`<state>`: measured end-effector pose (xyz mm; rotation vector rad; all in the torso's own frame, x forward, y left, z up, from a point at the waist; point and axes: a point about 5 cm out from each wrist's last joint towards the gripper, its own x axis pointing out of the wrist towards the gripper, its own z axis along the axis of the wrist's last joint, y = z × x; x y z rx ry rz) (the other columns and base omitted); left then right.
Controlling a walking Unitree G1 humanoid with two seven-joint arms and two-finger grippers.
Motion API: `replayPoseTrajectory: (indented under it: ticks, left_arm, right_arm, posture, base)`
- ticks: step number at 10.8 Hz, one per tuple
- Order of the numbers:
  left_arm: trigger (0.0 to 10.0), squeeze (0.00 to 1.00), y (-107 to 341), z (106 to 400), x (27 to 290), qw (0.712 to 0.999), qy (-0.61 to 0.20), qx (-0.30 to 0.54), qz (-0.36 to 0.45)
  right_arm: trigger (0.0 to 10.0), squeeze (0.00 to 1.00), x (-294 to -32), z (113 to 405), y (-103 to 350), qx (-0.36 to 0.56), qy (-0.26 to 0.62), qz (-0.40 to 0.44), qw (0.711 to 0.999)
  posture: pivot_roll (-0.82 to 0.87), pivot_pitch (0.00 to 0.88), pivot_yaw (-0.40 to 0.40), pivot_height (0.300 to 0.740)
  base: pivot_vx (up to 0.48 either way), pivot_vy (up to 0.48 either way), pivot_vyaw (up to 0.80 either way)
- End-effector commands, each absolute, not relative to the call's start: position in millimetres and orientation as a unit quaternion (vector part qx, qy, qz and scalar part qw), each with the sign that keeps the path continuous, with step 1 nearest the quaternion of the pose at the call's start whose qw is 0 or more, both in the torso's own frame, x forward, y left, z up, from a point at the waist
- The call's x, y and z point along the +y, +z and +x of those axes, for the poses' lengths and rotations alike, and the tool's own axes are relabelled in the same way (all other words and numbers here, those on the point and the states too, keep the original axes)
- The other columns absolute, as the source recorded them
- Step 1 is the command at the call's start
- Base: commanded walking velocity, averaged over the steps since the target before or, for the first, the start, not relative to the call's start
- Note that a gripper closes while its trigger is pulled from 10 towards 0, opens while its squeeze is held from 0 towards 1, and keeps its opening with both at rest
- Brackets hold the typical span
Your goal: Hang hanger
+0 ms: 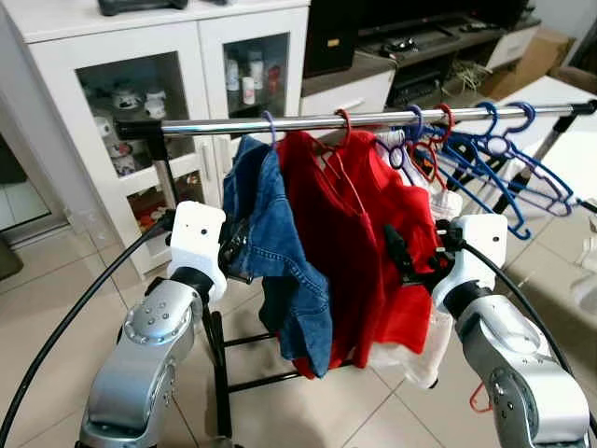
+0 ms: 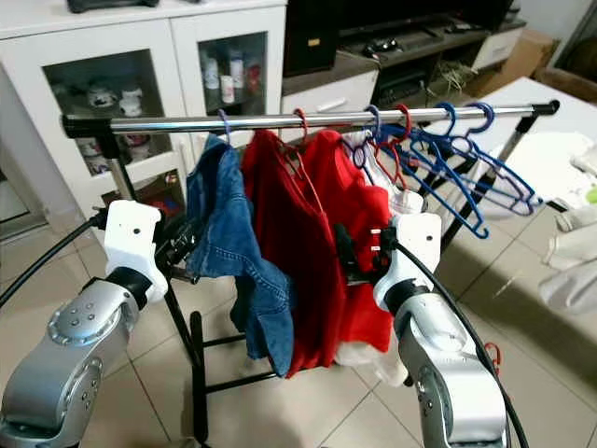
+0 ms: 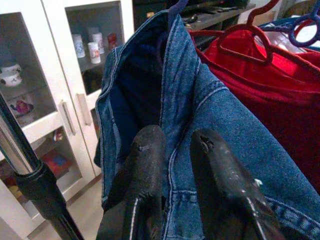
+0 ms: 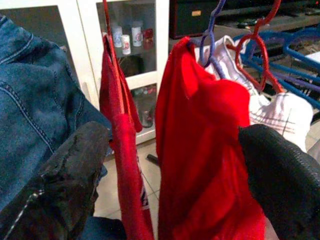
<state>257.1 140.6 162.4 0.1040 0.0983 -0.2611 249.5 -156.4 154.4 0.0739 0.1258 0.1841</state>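
Observation:
A blue denim jacket (image 1: 280,243) hangs from a purple hanger (image 1: 270,126) on the chrome rail (image 1: 373,119) of a clothes rack. My left gripper (image 1: 238,250) is pressed against the jacket's left side. In the left wrist view its fingers (image 3: 145,165) stand almost together with a denim fold between them. Red garments (image 1: 350,233) on red and purple hangers hang beside the jacket. My right gripper (image 1: 399,257) is open against them, and a red garment (image 4: 200,150) hangs between its wide-apart fingers (image 4: 70,170).
Several bare blue hangers (image 1: 504,159) fill the rail's right end, with a white garment (image 1: 438,201) behind the red ones. A white glass-door cabinet (image 1: 121,65) stands behind the rack. A dark TV stand (image 1: 420,47) is further back, and a white surface (image 1: 569,140) lies at the right.

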Motion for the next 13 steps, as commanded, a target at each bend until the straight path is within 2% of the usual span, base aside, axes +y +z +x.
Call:
replayPoseTrajectory:
  ticks: [1,3,6,9,11,12,13]
  left_arm:
    - [10.0,0.00,165,257,142,0.990,-0.126,0.044,0.052]
    - [10.0,0.00,170,258,140,0.990,-0.127,0.025,0.054]
    - [10.0,0.00,174,259,140,0.990,-0.131,0.019,0.041]
    - [10.0,0.00,173,259,137,0.988,-0.145,0.022,0.043]
    - [10.0,0.00,174,252,126,0.976,-0.213,0.017,0.050]
    - [10.0,0.00,179,251,124,0.972,-0.232,0.005,0.040]
    - [10.0,0.00,181,250,122,0.966,-0.258,0.008,0.034]
  right_arm:
    - [10.0,0.00,-157,247,157,0.062,0.090,0.036,0.993]
    - [10.0,0.00,-157,248,158,0.060,0.092,0.025,0.994]
    - [10.0,0.00,-160,250,163,0.049,0.086,0.014,0.995]
    - [10.0,0.00,-169,253,172,0.023,0.055,0.036,0.998]
    - [10.0,0.00,-172,257,181,0.002,0.031,0.032,0.999]
    - [10.0,0.86,-176,260,184,0.000,0.027,0.030,0.999]
    - [10.0,1.00,-181,266,189,-0.003,0.026,0.027,0.999]
  posture:
    - [0.09,0.034,-0.038,0.740]
    - [0.09,0.033,-0.043,0.740]
    - [0.09,0.032,-0.043,0.740]
    - [0.09,0.028,-0.039,0.740]
    - [0.09,0.025,-0.038,0.740]
    - [0.09,0.018,-0.041,0.740]
    - [0.09,0.012,-0.040,0.740]
  base:
    - [0.000,0.000,0.00]
    - [0.000,0.000,0.00]
    - [0.301,0.000,0.80]
    - [0.338,0.000,0.00]
    - [0.000,0.000,0.00]
    - [0.000,0.000,0.00]
    - [0.000,0.000,0.00]
